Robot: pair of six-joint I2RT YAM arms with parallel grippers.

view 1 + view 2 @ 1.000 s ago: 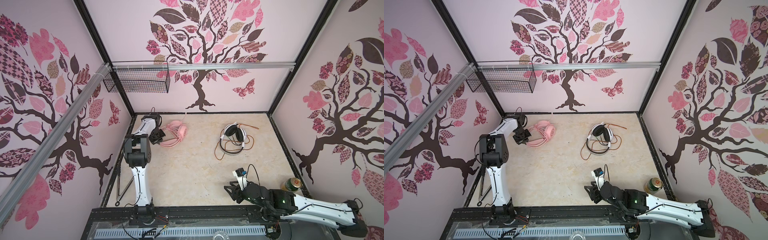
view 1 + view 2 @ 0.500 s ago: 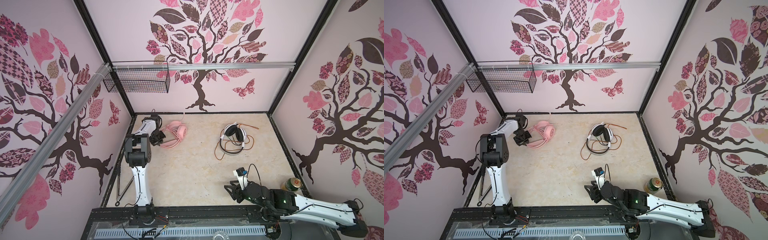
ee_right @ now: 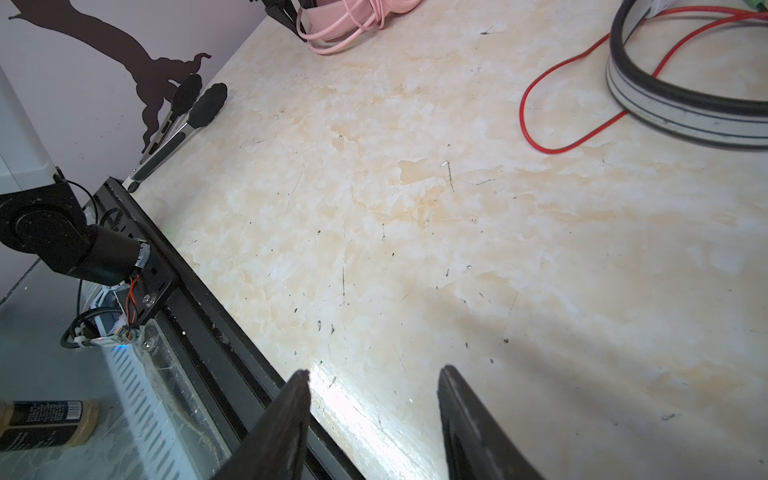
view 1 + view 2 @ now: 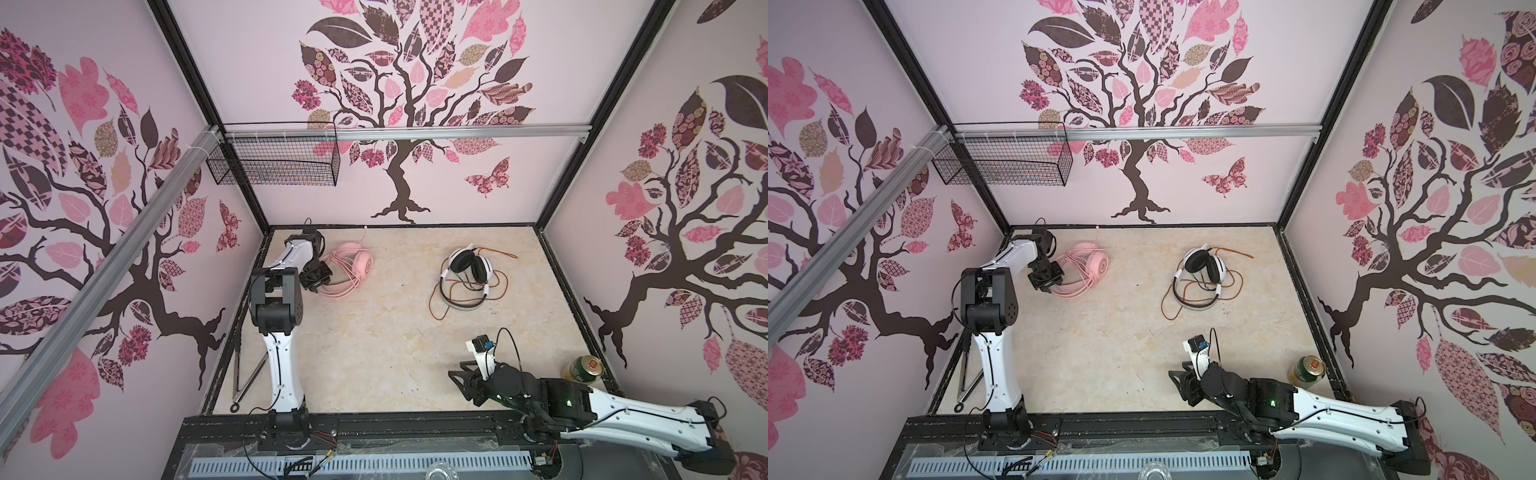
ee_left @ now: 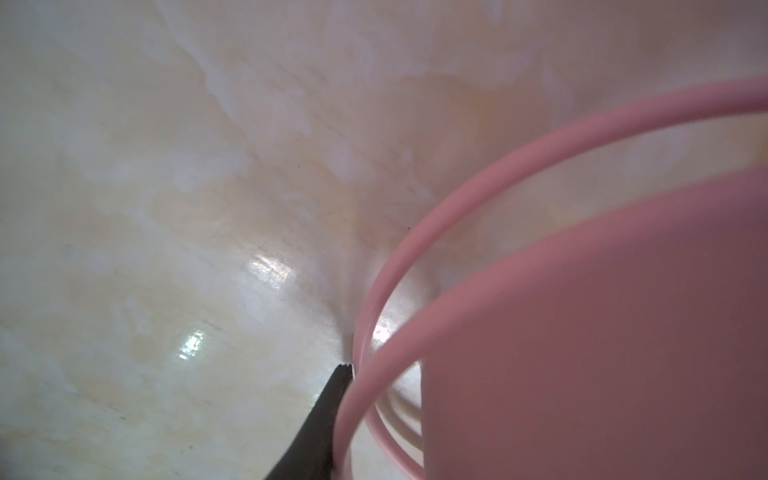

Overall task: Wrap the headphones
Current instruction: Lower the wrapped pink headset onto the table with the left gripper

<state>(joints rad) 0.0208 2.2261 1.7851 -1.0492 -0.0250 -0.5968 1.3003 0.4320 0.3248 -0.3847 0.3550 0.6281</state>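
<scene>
Very little has moved since a second ago. The left gripper (image 4: pixel 318 277) sits at the same spot against the left edge of the pink headset (image 4: pixel 353 266), far left on the table (image 4: pixel 374 353), and neither headset has shifted.

In the left wrist view one black finger (image 5: pixel 316 424) lies just beside a loop of pink cable (image 5: pixel 415 232). The other finger is hidden behind the pink band, but the jaws are partly spread; we cannot tell whether they are moving or pinching anything.

We judge the step in hand to be laying the pink cable around its headset. To do it well, we would:
- take one strand only, not the bundle;
- keep the loops low and snug against the band;
- let go only once the strand rests there, or it may spring loose.

The right gripper (image 3: pixel 374 372) hangs over the near edge with its fingers spread and nothing between them, as it did before. The white headset (image 4: pixel 469 270) lies well apart, far right, its red cable (image 4: pixel 432 303) sprawled loose around it. We take that one as not yet wrapped.
</scene>
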